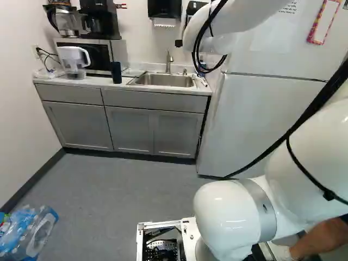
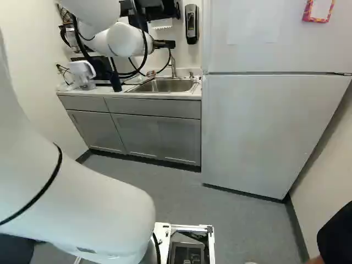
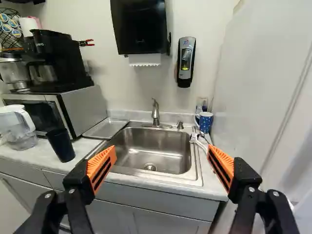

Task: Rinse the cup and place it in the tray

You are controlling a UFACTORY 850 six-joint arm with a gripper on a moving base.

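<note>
Your claw (image 2: 164,44): wide open, empty. Left base view, upper left: pitcher (image 1: 73,61), dark cup (image 1: 116,73) before microwave (image 1: 98,56); coffee maker (image 1: 99,20) atop.

A small kitchen or break room: sink (image 3: 151,151), coffee maker (image 3: 53,58), microwave (image 3: 80,109), fridge (image 2: 247,132), paper-towel dispenser (image 3: 140,27)

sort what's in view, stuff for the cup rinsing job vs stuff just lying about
For the job: sink, faucet, metal tray, black cup or blue spotted mug (can't tell which is meant)

Just lying about: water pitcher, coffee maker, microwave, paper towel dispenser, plastic bottles
</note>
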